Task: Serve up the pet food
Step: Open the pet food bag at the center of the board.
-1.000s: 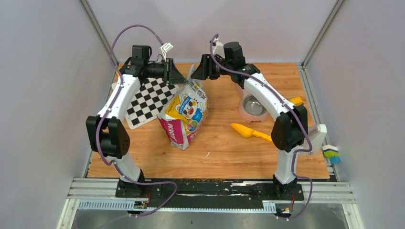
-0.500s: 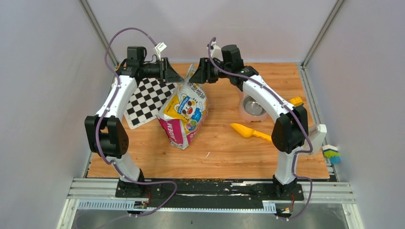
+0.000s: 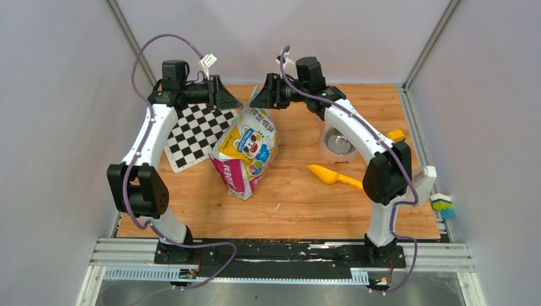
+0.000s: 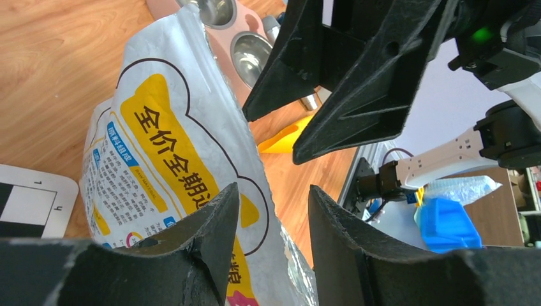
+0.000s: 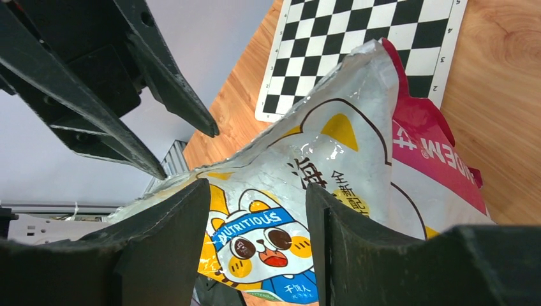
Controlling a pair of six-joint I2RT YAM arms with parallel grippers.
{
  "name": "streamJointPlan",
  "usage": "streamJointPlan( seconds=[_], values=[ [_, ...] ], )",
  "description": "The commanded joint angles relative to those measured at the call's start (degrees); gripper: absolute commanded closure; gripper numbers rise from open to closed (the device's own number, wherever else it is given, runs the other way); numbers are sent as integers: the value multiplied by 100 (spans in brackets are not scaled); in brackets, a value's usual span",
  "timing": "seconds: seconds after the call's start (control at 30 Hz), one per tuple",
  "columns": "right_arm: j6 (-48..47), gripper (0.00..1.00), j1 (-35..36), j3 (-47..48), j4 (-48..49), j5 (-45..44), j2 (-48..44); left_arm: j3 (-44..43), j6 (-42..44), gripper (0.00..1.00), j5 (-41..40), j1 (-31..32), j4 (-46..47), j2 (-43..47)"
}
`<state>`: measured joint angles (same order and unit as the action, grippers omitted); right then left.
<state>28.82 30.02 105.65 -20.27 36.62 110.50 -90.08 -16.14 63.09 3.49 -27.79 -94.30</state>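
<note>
the left gripper is held high over the far part of the table and points to the right. its two black fingers stand apart with a clear gap. in the left wrist view the top edge of the glossy white, yellow and pink plastic bag with a cartoon cat shows in this gap. the fingers do not press on it, so this gripper holds nothing. i cannot tell if the edge is really between the fingers or just beyond them.

the right gripper faces it from the right, tip toward tip and very near. its jaws are also parted. in the right wrist view the shiny bag surface fills the space between them, and nothing is clamped there.

the pet food, small brown pellets, does not show in any view. i cannot tell from these pictures if it is inside the bag.

the bag stands leaning on the light wooden table, a little left of the middle. its top corner rises toward the two grippers. left of it a flat black and white checkered board lies turned at an angle, with its right corner reaching the bag.

right of the bag, and apart from it, is a pale pink feeder stand with a round steel bowl. the left wrist view shows two such bowls in the stand. just near of the stand a yellow plastic scoop lies flat, with its handle to the right.
</note>
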Motion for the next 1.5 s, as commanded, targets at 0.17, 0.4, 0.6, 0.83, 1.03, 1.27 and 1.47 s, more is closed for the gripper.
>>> streamJointPlan(
  seconds=[0.17, 0.4, 0.6, 0.83, 1.03, 1.27, 1.47],
  values=[
    [246, 43, 66, 493, 213, -75, 109, 18, 223, 49, -147, -32, -85, -32],
    [256, 46, 74, 613, 117, -252, 217, 57, 241, 51, -245, -17, -82, -71],
    [204, 47, 74, 557, 67, -402, 162, 129, 284, 53, -313, 17, -73, -107],
    [211, 48, 83, 523, 67, -411, 162, 140, 345, 55, -348, 90, -109, -184],
    [199, 48, 100, 488, 63, -406, 187, 140, 336, 54, -342, 101, -104, -164],
    [141, 54, 106, 411, 67, -326, 193, 152, 288, 53, -315, 100, -55, -150],
    [32, 60, 109, 382, 126, -267, 228, 171, 261, 53, -278, 107, -21, -142]
  ],
)
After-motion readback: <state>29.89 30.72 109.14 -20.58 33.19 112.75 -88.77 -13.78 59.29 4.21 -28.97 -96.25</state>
